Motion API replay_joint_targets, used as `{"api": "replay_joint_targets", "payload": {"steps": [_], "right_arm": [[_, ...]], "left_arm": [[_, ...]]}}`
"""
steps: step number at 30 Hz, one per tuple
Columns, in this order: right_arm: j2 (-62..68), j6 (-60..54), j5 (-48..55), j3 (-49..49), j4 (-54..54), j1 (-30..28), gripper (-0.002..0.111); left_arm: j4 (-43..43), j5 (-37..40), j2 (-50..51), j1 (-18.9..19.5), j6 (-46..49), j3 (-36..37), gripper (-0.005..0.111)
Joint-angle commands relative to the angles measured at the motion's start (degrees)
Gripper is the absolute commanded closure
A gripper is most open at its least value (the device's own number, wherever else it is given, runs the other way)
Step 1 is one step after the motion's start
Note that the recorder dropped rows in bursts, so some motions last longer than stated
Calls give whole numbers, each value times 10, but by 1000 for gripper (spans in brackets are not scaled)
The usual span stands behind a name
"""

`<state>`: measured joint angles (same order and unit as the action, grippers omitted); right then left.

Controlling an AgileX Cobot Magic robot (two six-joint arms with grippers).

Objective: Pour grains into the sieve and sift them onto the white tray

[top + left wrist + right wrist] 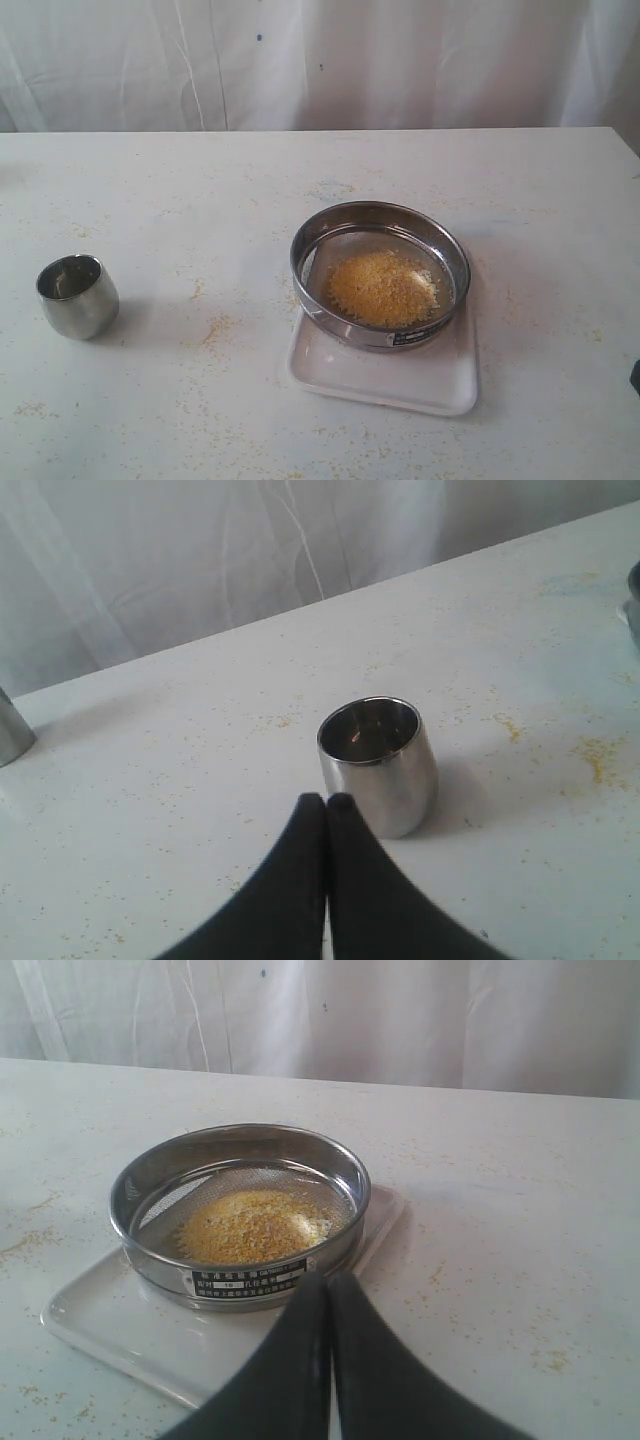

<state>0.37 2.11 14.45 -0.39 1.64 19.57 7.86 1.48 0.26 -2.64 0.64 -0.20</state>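
Observation:
The sieve [380,274] rests on the white tray [380,378] right of the table's centre, its dark label [250,1281] on the near side. A heap of golden-yellow grains [382,288] lies on its mesh, also seen as grains [250,1225] in the right wrist view. My right gripper [328,1280] is shut and holds nothing, above the table and well away from the sieve. My left gripper [326,802] is shut and holds nothing, above the table and well short of the small steel cup [379,763]. Neither gripper shows in the exterior view.
The steel cup [77,295] stands upright at the table's left and looks empty. Stray yellow specks [215,330] dot the tabletop between cup and tray. A white curtain [320,60] hangs behind the table's far edge. A metal object [12,730] pokes in at the left wrist view's border.

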Motion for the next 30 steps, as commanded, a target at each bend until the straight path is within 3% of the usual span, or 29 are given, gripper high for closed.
{"api": "replay_joint_targets", "payload": {"steps": [1,23,27,30], "right_arm": [[-4,1,-4,4,1,-2,108],[-4,1,-6,4,5,-2,108],[-4,14,-73,4,-1,-2,108],[-4,107,-166,4,-62,-2,108]], "left_arm": [[-30,2,-3,2,42,2,107],[-29,1,-3,2,42,2,107],[-29,1,-3,2,42,2,107],[-29,1,-3,2,42,2,107]]}}
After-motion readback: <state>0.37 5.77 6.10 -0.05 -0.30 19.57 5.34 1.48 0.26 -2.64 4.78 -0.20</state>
